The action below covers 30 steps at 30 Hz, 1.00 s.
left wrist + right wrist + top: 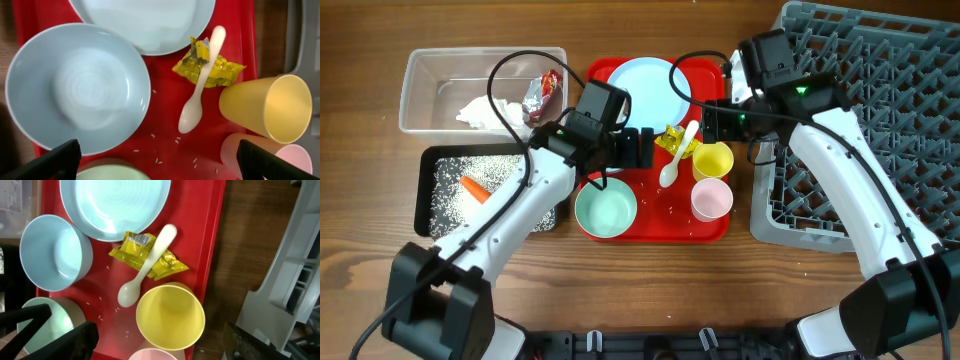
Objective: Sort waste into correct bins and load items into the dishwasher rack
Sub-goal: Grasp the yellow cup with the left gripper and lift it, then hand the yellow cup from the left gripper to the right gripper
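On the red tray (650, 222) lie a pale blue plate (645, 85), a yellow wrapper (675, 140) under a white spoon (678, 158), a yellow cup (713, 160), a pink cup (711, 198) and a bowl (606, 210). My left gripper (642, 148) is open above the tray, and a second bowl (75, 90) shows beneath it. Loose rice grains (157, 160) lie on the tray below its fingers (157, 167). My right gripper (712, 125) is open and empty, with its fingers (160, 342) high above the tray's right edge.
The clear tub (420, 60) holds a white napkin (480, 110) and a red wrapper (545, 95). The black tray (425, 190) holds rice and a carrot piece (475, 187). The grey dishwasher rack (860, 100) stands to the right of the red tray.
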Motion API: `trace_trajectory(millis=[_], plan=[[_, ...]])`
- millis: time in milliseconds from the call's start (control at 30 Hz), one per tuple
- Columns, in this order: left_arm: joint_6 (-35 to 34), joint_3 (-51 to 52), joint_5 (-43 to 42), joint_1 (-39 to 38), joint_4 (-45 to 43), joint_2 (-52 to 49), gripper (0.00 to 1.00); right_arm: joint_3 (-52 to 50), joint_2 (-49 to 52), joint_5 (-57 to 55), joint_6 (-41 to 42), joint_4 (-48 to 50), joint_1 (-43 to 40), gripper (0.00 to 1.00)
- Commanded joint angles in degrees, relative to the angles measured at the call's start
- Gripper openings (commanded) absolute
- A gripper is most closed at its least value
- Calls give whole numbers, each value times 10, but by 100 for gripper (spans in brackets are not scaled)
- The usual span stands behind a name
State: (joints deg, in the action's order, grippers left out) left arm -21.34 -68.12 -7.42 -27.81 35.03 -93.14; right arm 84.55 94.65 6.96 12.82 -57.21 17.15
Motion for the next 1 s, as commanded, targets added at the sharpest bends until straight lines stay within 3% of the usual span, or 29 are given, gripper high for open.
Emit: trace_trajectory(millis=[0, 233, 467, 567, 633, 700, 733, 800, 867, 967], plan=[[-6, -5, -19, -1, -26, -10, 100, -5, 5, -12, 9, 9, 0, 82], [-5, -5, -55, -63, -118, -67, 100, -4, 2, 8, 35, 16, -24, 82], [-18, -5, -63, -94, -173, -84, 100, -4, -5, 142, -13, 8, -185, 82], [-25, -5, -63, -111, -194, -125, 97, -4, -5, 155, -36, 1, -208, 82], [-51, -5, -62, -113, -209, -138, 88, -4, -5, 158, -41, -1, -208, 82], [-51, -5, -60, -113, -213, -138, 68, -4, -5, 158, -40, 0, -208, 82], [-51, -5, -60, -113, -213, -138, 49, -4, -5, 158, -40, 0, -208, 82], [-52, -5, -61, -113, -214, -138, 29, -4, -5, 158, -40, -1, -208, 82], [-64, -5, -60, -113, -216, -138, 21, -4, -5, 158, -41, -1, -208, 82], [-64, -5, -60, -120, -228, -141, 18, -4, -5, 158, -47, -3, -208, 83]])
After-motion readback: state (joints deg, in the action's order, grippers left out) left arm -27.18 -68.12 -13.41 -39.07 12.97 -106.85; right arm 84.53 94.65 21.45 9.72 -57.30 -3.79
